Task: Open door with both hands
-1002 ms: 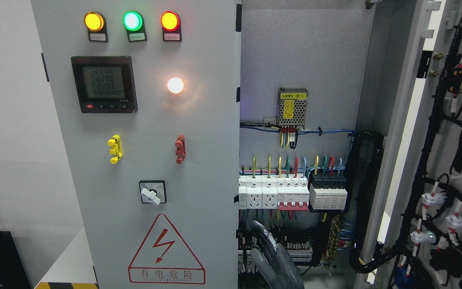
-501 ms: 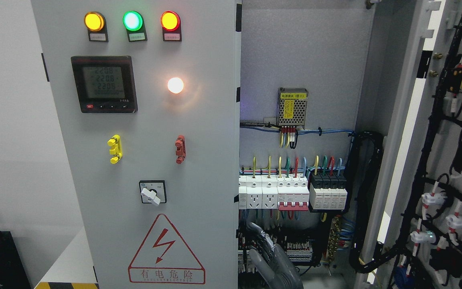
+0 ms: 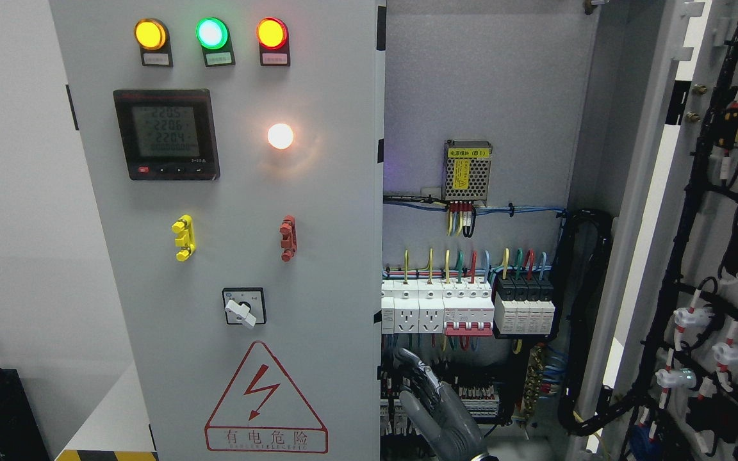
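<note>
Place: an electrical equipment room or test lab — probably industrial, though little of the room itself shows.
Cabinet: a tall grey switchgear cabinet (image 3: 247,256) with one door (image 3: 664,192) swung open at the right.
Panel: lit indicator lamps (image 3: 211,33), a digital meter (image 3: 166,134), a rotary switch (image 3: 243,307) and a red shock-warning triangle (image 3: 265,400).
Inside: circuit breakers (image 3: 468,310), a power supply (image 3: 467,170) and bundled wiring (image 3: 583,320) — plain white walls (image 3: 16,224) beside.

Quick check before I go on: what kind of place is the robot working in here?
Probably an electrical room or test bay, in front of a power distribution cabinet. The left door carries indicator lamps, a digital meter and a shock warning triangle; inside are circuit breakers and wiring.
</note>
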Action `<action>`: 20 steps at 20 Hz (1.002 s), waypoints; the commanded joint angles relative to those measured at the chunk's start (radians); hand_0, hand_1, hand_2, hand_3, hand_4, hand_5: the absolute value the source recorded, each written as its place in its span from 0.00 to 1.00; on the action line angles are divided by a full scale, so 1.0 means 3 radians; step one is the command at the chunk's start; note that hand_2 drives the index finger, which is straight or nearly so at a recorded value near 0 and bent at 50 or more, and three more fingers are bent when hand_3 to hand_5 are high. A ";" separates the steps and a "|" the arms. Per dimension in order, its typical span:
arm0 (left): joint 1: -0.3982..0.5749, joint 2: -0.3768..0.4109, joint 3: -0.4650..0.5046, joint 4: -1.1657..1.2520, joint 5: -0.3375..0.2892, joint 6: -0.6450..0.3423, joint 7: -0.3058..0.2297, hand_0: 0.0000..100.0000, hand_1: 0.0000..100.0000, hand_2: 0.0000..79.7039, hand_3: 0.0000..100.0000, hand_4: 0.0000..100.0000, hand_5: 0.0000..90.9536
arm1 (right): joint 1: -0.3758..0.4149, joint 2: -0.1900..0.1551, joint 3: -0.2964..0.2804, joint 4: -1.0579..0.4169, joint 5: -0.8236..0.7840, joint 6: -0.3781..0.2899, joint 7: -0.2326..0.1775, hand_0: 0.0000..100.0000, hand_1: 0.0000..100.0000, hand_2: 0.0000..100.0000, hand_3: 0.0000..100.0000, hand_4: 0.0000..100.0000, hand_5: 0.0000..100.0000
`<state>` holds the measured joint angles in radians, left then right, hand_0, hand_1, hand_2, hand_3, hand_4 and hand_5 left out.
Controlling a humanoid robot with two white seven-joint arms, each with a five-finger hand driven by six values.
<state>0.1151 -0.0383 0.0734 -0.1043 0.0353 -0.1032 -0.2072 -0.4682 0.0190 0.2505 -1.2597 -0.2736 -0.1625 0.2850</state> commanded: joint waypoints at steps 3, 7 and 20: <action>0.0000 0.0000 0.0001 0.0000 0.0000 0.0001 0.0000 0.12 0.39 0.00 0.00 0.00 0.00 | -0.0055 0.0029 0.0121 0.0022 -0.0060 0.0087 0.0134 0.12 0.39 0.00 0.00 0.00 0.00; 0.0000 0.0000 0.0001 0.0000 0.0000 0.0001 0.0000 0.12 0.39 0.00 0.00 0.00 0.00 | -0.0060 0.0029 0.0132 0.0022 -0.0065 0.0087 0.0139 0.12 0.39 0.00 0.00 0.00 0.00; 0.0000 0.0000 0.0001 0.0000 0.0000 0.0001 0.0000 0.12 0.39 0.00 0.00 0.00 0.00 | -0.0178 0.0008 0.0142 0.0103 -0.0070 0.0097 0.0293 0.12 0.39 0.00 0.00 0.00 0.00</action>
<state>0.1150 -0.0384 0.0736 -0.1043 0.0353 -0.1031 -0.2071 -0.5082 0.0032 0.2842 -1.2454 -0.2929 -0.1347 0.3650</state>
